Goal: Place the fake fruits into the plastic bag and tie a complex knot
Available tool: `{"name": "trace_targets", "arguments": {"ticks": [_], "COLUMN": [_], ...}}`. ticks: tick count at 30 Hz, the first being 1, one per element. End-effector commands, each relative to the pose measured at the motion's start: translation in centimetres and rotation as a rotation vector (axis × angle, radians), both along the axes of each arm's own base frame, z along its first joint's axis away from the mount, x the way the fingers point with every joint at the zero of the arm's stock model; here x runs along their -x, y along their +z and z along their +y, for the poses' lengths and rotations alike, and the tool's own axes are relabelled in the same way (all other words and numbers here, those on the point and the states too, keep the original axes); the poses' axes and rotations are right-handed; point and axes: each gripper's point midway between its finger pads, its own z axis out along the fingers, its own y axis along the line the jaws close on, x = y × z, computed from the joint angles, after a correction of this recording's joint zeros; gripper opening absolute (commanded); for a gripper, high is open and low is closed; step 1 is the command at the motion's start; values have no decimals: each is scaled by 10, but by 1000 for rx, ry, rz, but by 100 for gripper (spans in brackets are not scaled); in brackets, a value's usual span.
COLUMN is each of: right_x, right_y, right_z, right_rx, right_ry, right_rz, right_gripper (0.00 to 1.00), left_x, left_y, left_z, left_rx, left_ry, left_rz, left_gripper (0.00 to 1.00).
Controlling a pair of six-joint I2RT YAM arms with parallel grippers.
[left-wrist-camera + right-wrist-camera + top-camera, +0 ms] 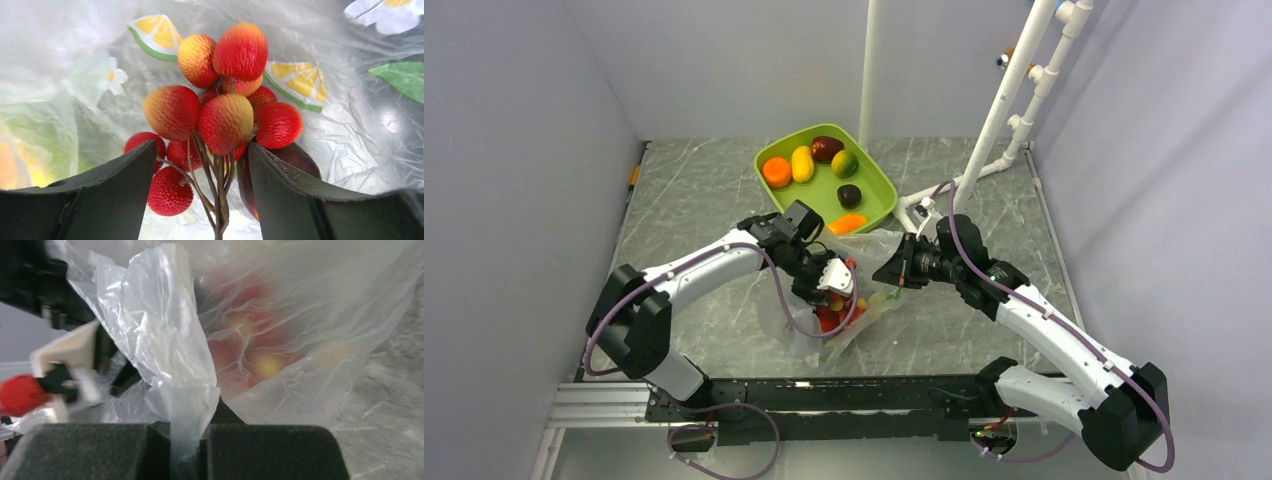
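- At the middle of the grey marbled bench (704,200) lies a thin, clear, crinkly plastic bag (876,318), printed with lemon slices and white flowers.
- Inside it sits a cluster of small red-pink berries (225,120), blushed yellow, on thin brown stems.
- The left hand (202,150) reaches into the bag from 10 o'clock. It is released, its two dark fingers spread, with the stems running down the gap between them.
- The right hand (177,432), at the bag's 3 o'clock, is clenched on a gathered fold of the film.
- At the bag's 12 o'clock, just beside it, a lime green plastic tray (874,170) holds six glossy fake fruits:
  - a round orange (776,172);
  - a yellow oblong (802,164);
  - a maroon fruit (827,149);
  - a green-yellow fruit (845,163);
  - a darker maroon fruit (849,195);
  - an orange oblong (848,223) at the tray's 6 o'clock edge.
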Motion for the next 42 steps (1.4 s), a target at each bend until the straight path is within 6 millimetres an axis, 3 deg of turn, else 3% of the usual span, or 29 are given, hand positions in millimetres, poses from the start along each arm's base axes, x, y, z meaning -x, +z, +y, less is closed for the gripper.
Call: {"name": "trace_targets", "arguments": {"ticks": [1, 4, 6, 9, 11, 12, 15, 17, 20, 21, 24, 32, 36, 42], "right_x": [4, 9, 11, 16, 18, 20, 26, 30, 32, 30, 27, 28, 28, 28], "right_y": [-8, -15, -19, -24, -24, -25, -30, -36, -47, -52, -58, -61, -63, -65], "right_z": [-11, -16, -18, -16, -14, -13, -13, -18, -29, -35, -41, -34, -36, -36], "right_rx": [47, 83, 96, 98, 92, 91, 117, 159, 257, 301, 359, 328, 336, 336], "right_ry": [6, 38, 53, 101, 131, 146, 207, 252, 306, 308, 327, 334, 329, 327], "right_rz": [-10, -7, -1, 15, 13, 13, 17, 14, -18, -31, -48, -23, -23, -21], "right_gripper": [0, 0, 0, 0, 0, 0, 0, 0, 0, 0, 0, 0, 0, 0], "left_x": [7, 36, 52, 50, 34, 17, -58, -116, -188, -210, -241, -286, -286, -271], "left_y": [88, 147, 184, 238, 271, 283, 295, 279, 237, 212, 169, 77, 41, 10], "left_z": [-16, -18, -18, -18, -14, -11, 2, 15, 34, 38, 39, 14, -5, -29], "left_rx": [215, 389, 503, 672, 771, 804, 828, 762, 621, 560, 445, 281, 212, 166], "left_ry": [-42, -95, -118, -76, -2, 76, 381, 579, 778, 804, 773, 777, 733, 660], "left_rz": [-68, -28, -4, 10, 72, 97, 141, 107, 70, 72, 20, 32, 44, 72], "left_gripper": [78, 97, 99, 99, 99, 99, 99, 97, 94, 93, 90, 92, 92, 92]}}
